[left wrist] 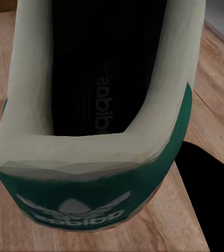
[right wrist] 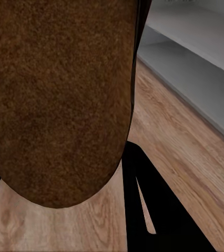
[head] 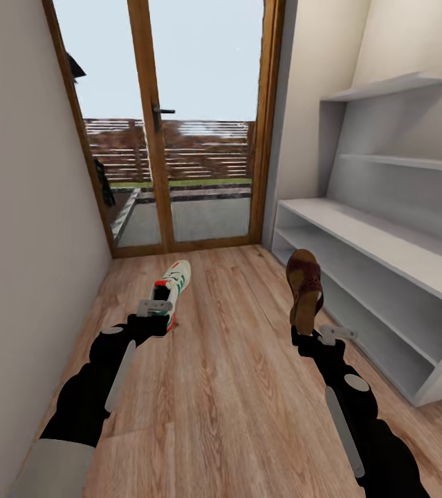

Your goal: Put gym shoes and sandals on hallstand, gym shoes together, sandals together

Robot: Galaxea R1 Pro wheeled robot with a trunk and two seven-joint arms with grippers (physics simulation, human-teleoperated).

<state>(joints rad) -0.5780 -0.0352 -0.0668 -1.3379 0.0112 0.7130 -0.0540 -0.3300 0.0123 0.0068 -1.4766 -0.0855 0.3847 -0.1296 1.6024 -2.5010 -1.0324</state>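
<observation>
— Starting at the left: what does the left gripper [head: 160, 319] carry?

— One gym shoe [head: 171, 292]. Its jaws are clamped on the heel end, and the long axis runs away from the robot, toe toward the glass door [head: 179, 124]. The left wrist view looks down into the shoe's dark opening [left wrist: 91, 73], above the green heel tab.

— And across on the right?

— One sandal [head: 304, 285], its heel end in the closed jaws of the right gripper [head: 308, 333], toe raised up and away — lifted over the corridor floor [head: 234, 387].

— The room?

— A narrow corridor, a plain wall [head: 20, 228] at the left, wood planks underfoot, and the pale grey hallstand [head: 387, 242] at the right. Its two low shelves and its bench top are bare.
</observation>
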